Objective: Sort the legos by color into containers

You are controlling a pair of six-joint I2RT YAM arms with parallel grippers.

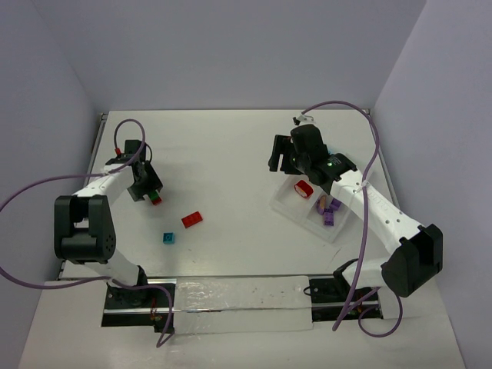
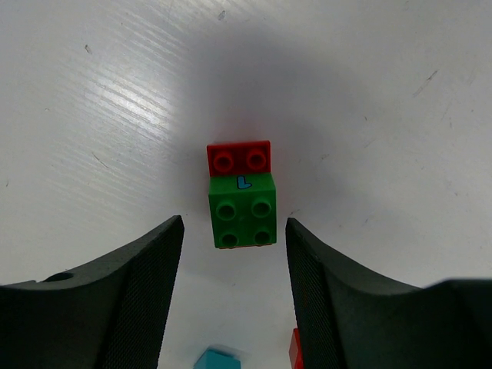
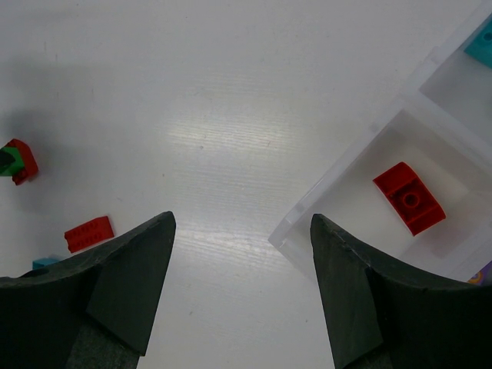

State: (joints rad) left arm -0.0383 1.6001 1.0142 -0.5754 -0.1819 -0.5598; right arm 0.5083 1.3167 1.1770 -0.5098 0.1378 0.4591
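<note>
While my left gripper [image 2: 234,224] is gaping around a green brick [image 2: 242,209] marked "L" (red brick [image 2: 239,158] touching it), my right gripper [image 3: 242,221] is gaping near a tray compartment [image 3: 338,167] holding a red piece [image 3: 409,197].

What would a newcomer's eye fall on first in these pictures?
Probably the green brick with a small red brick touching it, on the table's left side, framed by the open left gripper, which does not touch it. Next comes the white tray on the right, with a red piece in one compartment and purple bricks in another. A loose red brick and a teal brick lie between.
</note>
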